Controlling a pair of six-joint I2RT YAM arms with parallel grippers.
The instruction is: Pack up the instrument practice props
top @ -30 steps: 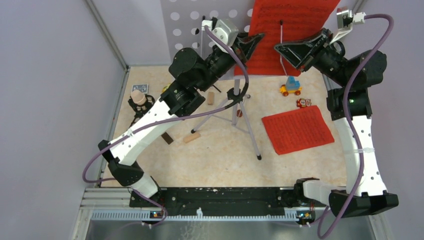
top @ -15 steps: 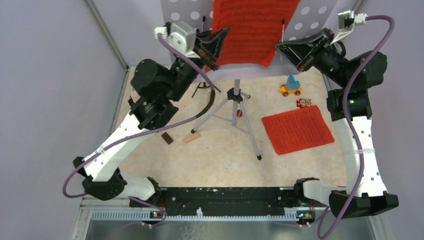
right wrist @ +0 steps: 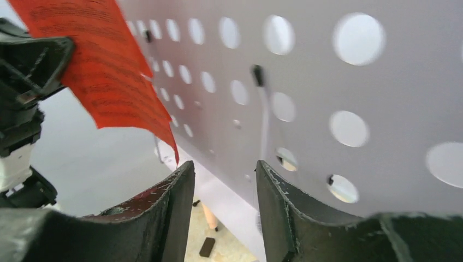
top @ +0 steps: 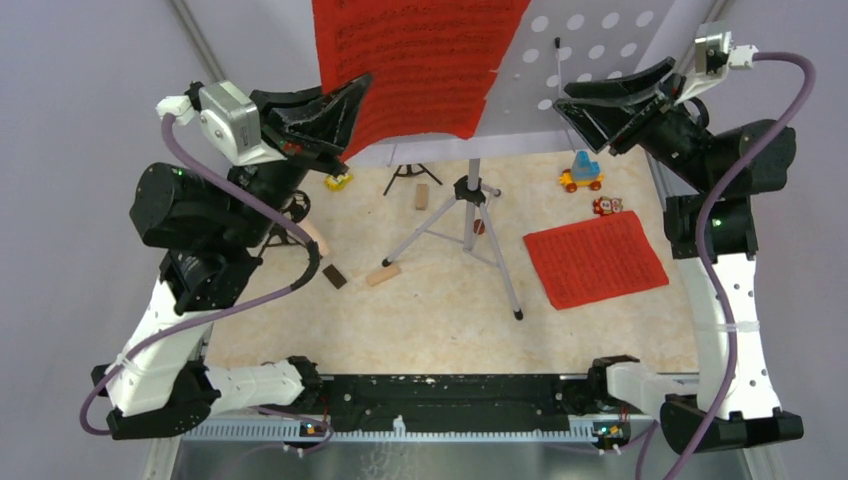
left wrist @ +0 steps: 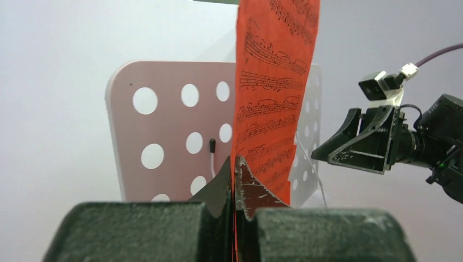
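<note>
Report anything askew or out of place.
The red sheet-music page is not flat on the white music desk: it angles off its left side, pinched in the left gripper. Another red page lies on the table.

left gripper (left wrist: 235,164) raised, jaws pinched together, right gripper (right wrist: 224,166) raised, jaws apart, perhaps halfway open

left end effector (top: 358,90) swung left, drawing red sheet-music page (top: 410,60) across music desk (top: 585,35) | right end effector (top: 572,105) parted its jaws
</note>
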